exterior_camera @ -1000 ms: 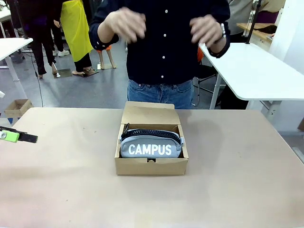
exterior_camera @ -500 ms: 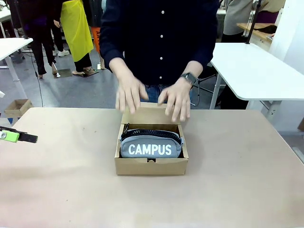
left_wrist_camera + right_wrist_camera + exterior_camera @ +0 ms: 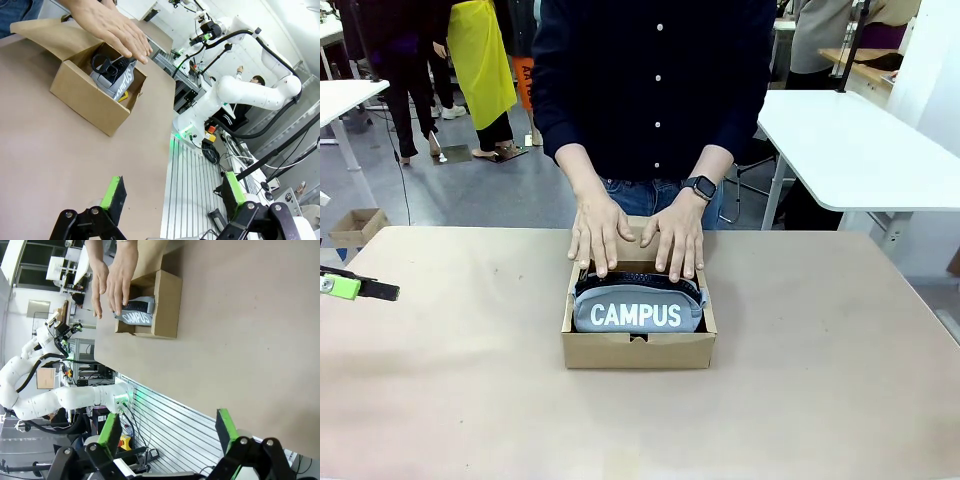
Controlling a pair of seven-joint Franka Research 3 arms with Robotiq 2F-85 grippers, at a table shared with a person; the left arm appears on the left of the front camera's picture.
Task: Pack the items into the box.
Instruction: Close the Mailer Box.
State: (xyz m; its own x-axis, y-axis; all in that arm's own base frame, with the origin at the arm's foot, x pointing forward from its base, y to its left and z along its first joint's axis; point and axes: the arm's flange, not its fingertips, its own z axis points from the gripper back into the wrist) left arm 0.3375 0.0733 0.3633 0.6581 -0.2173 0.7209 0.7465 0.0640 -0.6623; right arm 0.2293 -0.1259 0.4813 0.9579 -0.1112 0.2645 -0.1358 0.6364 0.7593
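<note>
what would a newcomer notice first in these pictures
The white "CAMPUS" lettering on the grey-blue pouch stands out first; the pouch lies in the open cardboard box at the middle of the table. Just behind it, the person's one hand and other hand hover over the box's far edge.

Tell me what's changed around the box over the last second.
The person's hands came down from chest height and now hover over the far side of the open box. The CAMPUS pouch, the box and the left gripper stayed put.
</note>
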